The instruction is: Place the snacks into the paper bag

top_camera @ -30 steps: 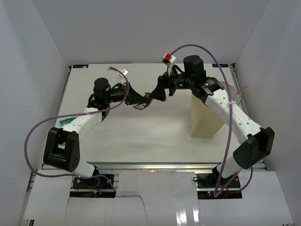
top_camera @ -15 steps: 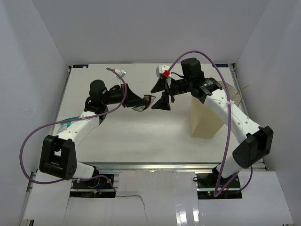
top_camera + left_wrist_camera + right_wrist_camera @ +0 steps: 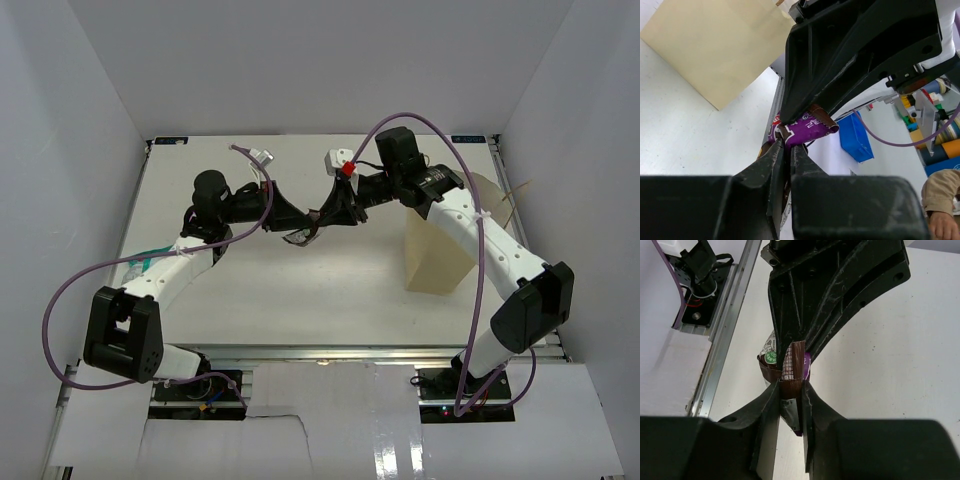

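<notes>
A small dark purple snack bar hangs in the air above the middle of the table, held from both ends. My left gripper comes in from the left and is shut on one end of the snack bar; the pinch shows at the left gripper. From the right, my right gripper is shut on the other end. In the right wrist view the right gripper squeezes the brown-purple snack bar. The tan paper bag stands upright on the right, under the right arm, and the paper bag shows in the left wrist view too.
White walls close in the table on three sides. Purple cables loop off both arms. A metal rail runs along the table edge. Beyond that edge a blue bin sits off the table.
The right gripper, open a moment ago, has swung in to the left gripper and closed on the free end of the snack bar. The left arm has barely moved.
</notes>
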You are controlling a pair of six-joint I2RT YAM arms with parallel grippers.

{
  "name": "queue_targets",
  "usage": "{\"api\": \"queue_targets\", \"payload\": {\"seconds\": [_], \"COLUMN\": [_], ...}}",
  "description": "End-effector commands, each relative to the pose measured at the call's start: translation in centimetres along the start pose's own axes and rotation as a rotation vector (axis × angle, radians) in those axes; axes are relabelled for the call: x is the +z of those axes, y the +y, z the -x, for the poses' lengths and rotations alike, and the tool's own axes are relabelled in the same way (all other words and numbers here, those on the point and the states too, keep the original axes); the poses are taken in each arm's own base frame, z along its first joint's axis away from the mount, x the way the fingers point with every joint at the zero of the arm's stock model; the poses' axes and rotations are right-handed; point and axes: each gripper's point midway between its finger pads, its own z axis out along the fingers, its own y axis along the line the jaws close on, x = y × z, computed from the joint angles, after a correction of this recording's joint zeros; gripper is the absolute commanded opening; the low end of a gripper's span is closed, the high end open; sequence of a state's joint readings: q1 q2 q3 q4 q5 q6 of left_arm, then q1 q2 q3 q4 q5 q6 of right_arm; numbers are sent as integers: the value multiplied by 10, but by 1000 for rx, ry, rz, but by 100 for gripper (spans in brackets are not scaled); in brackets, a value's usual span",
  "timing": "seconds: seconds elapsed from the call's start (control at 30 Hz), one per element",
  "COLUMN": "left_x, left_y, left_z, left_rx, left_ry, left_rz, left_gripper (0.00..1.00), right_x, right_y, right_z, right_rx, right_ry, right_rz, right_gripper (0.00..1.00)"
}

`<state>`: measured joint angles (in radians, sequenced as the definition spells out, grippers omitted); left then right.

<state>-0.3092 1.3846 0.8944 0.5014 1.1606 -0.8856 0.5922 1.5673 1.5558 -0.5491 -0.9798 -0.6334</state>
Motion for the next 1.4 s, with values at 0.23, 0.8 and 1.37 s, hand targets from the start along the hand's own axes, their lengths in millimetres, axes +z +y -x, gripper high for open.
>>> {"api": "queue_targets", "payload": {"seconds": [0.23, 0.8, 1.37], "left_x": [-18, -310, -362], "left_y": [-25, 101, 147], "left_z": [36, -26, -63], "left_rx": [146, -77, -152], "left_ry": [-196, -566, -358], "left_rz": [80, 1911, 2263], "left_gripper": [73, 98, 98], "right_x": [-28, -280, -320], "right_y": [7, -28, -13], "right_z": [41, 123, -24], "right_rx": [-114, 21, 187], "right_ry": [-33, -156, 289], "right_rz": [-71, -1143, -1381], "right_gripper": [9, 8, 8]}}
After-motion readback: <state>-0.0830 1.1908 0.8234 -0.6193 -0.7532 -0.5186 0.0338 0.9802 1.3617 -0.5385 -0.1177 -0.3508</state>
